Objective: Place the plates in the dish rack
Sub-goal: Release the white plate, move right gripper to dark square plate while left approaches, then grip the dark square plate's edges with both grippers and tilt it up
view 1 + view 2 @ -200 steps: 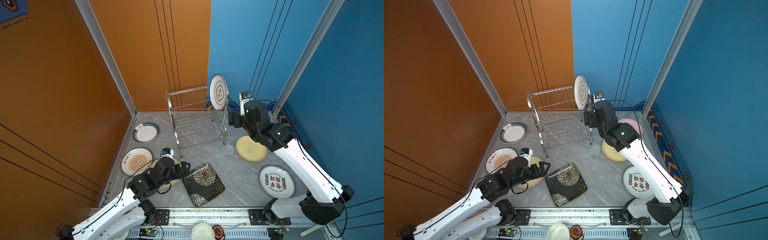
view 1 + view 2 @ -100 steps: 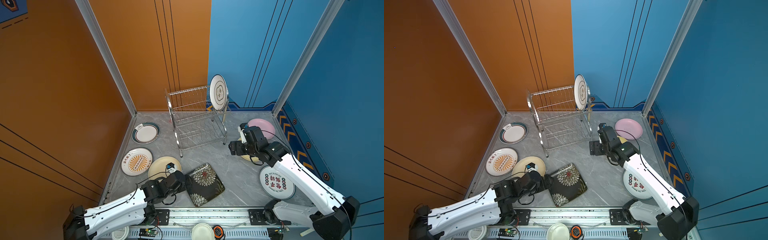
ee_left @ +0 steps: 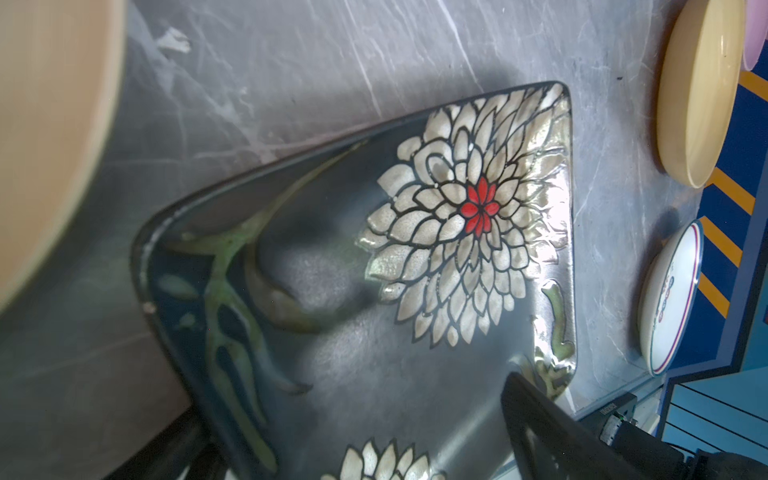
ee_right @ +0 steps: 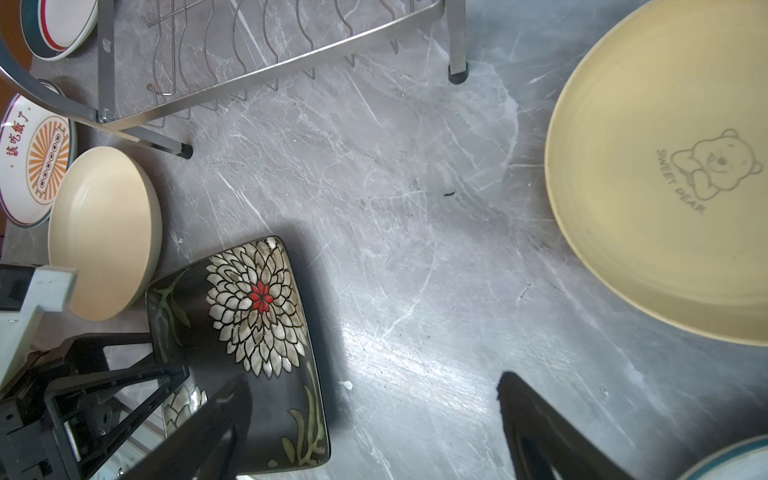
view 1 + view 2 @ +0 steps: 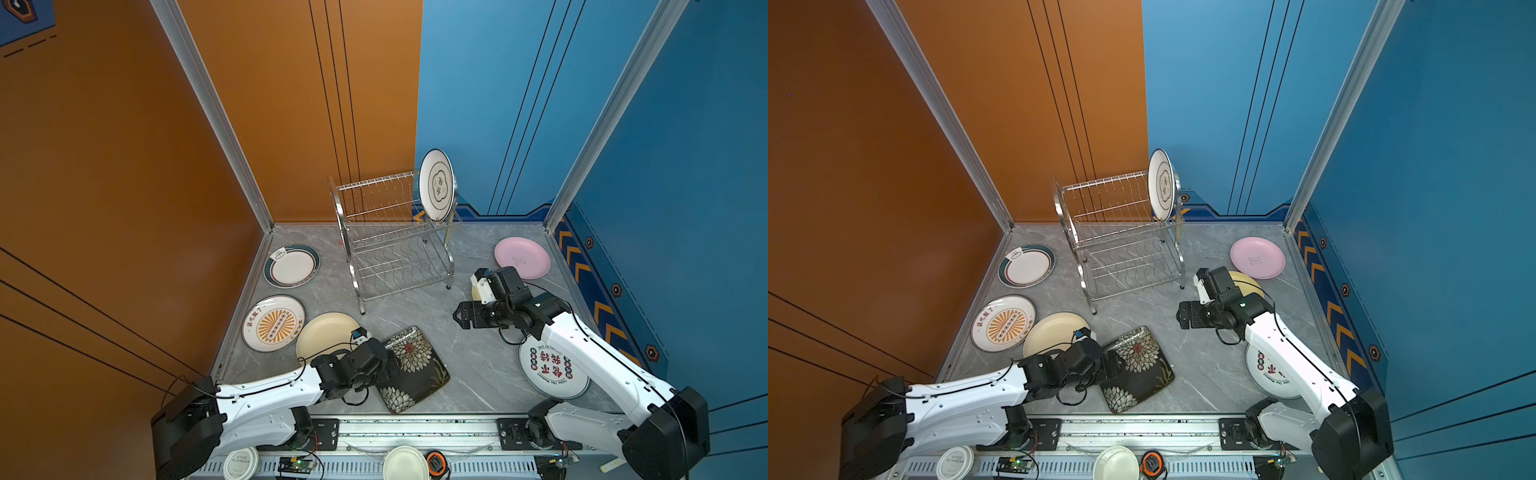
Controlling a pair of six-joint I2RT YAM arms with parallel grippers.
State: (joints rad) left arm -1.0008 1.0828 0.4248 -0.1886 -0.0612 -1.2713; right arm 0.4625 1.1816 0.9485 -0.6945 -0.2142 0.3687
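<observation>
One plate (image 5: 435,185) stands upright in the rack (image 5: 354,270), at the right end of the top tier; the lower tier is bare. The other seven lie flat on the table (image 5: 469,374): the teal-rimmed (image 5: 291,266), sunburst (image 5: 274,323) and cream (image 5: 324,334) ones on the left, the black plate (image 5: 419,365) near the front, the pink (image 5: 522,257), yellow (image 4: 665,187) and red-lettered (image 5: 548,370) ones on the right.

The left gripper (image 5: 388,368) is down at the black plate's near edge, jaws spread wide and gripping nothing; in the left wrist view the plate fills the gap between the fingers (image 3: 536,415). The right gripper (image 5: 460,321) hangs over bare table between the black plate and the yellow one, also wide open and empty.

My guess is the black plate goes next, and it looks awkward. It lies flat and glossy on smooth stone, so a finger that misses the underside of the rim may just shove it into the cream one beside its corner, or toward the front rail (image 5: 415,424). A pinch on the thin rim alone may let it swing and slip on the lift. Its square corners may snag the rack wires. The rack looks light, so a hard push could shift it or knock down the standing plate.
</observation>
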